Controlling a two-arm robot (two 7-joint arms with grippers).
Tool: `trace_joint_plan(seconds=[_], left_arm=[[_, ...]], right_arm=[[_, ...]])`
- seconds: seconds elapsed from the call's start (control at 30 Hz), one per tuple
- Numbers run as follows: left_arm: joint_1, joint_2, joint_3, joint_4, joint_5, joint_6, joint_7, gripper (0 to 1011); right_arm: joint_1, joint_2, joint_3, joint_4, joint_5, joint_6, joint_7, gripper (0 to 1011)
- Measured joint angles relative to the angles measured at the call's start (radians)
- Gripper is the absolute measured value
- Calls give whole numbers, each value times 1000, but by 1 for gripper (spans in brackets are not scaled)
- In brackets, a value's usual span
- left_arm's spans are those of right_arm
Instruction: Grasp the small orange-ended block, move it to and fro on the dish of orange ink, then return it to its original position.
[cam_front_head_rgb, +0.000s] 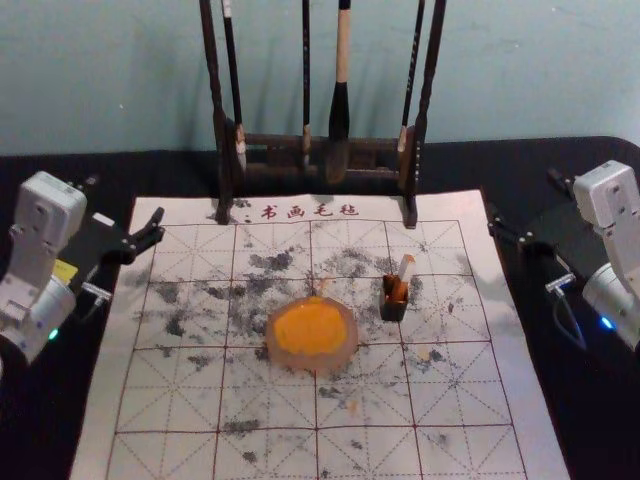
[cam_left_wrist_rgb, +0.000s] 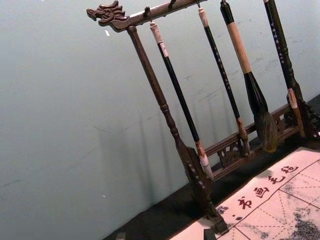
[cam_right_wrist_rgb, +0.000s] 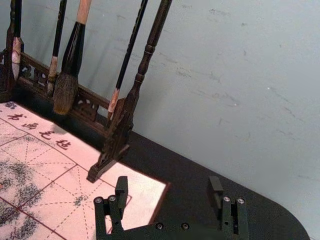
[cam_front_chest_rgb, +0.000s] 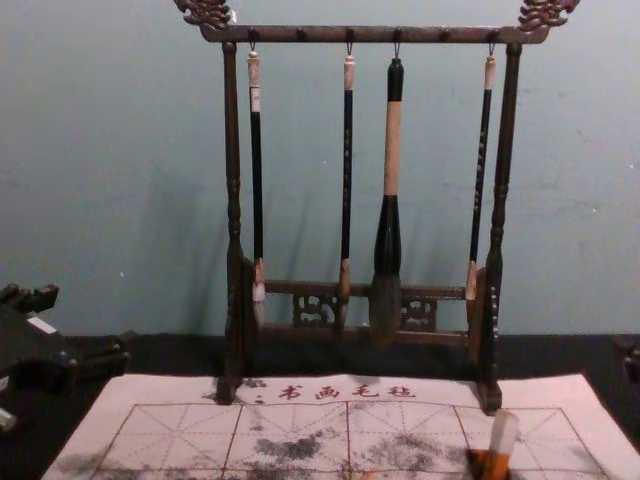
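You're holding left gripper (cam_front_head_rgb: 124, 197) and right gripper (cam_right_wrist_rgb: 168, 184) spread beside the mat (cam_front_head_rgb: 100, 410); crooked reaching could be tipping the block (cam_front_head_rgb: 401, 282).

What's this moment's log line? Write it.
block: in black holder; ink dish: on mat; left gripper: open, mat's left; right gripper: open, mat's right
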Motion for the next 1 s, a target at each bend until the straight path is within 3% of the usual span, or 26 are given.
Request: trace_joint_plan(seconds=[1.0], left_arm=[[0, 0, 0, 0, 0, 0, 0, 1001]], right_arm=[[0, 0, 1, 0, 0, 0, 0, 1000]])
